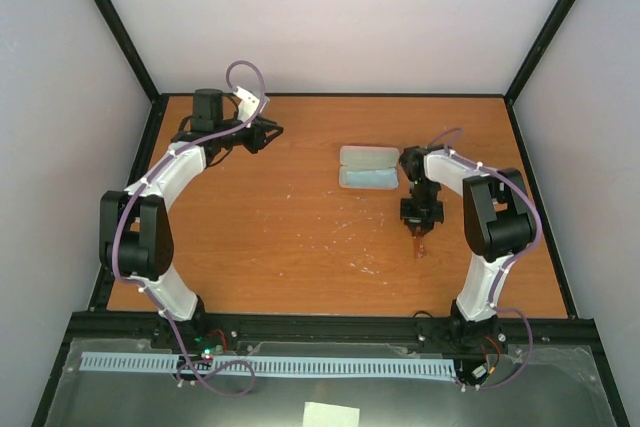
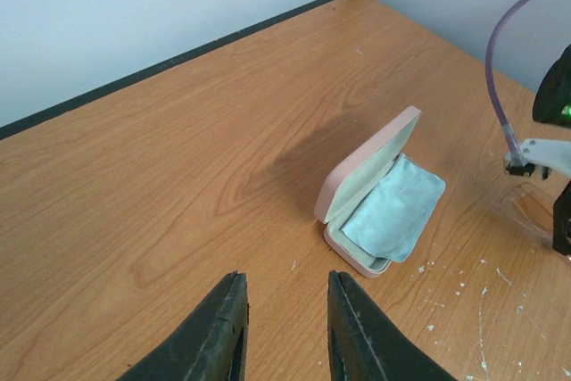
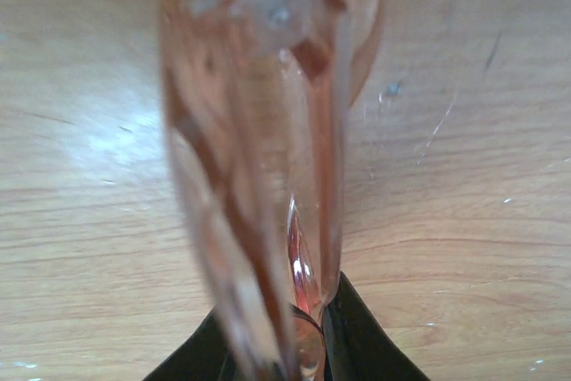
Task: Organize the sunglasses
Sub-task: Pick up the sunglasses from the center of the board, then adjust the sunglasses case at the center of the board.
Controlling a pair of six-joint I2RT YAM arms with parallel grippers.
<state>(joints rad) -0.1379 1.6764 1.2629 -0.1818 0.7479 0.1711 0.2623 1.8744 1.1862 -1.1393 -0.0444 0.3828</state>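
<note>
R gripper (image 3: 308,345): jaws are pressed onto the sunglasses (image 3: 259,131), which are pinched by a thin edge and held out ahead of the wrist cam, just over the table (image 1: 300,237). Whether they touch the wood can't be told; folded or not, likewise, as the pic is blurred. In the top view they are found at approx. 4 o'clock of the pink case (image 1: 368,167), near but apart. The case lies open, with the blue cloth (image 2: 397,207) spread inside its base. L gripper (image 2: 285,327) is spread and empty, well apart at approx. 9–10 o'clock of the case.

Risks:
- Narrow pinch on slick, thin plastic: the sunglasses could be twisted in the jaws or dropped during the carry.
- The cloth could be bunched under them, so closing might be blocked.
- The light case is braced by nothing, so it could be shoved by a low approach.
</note>
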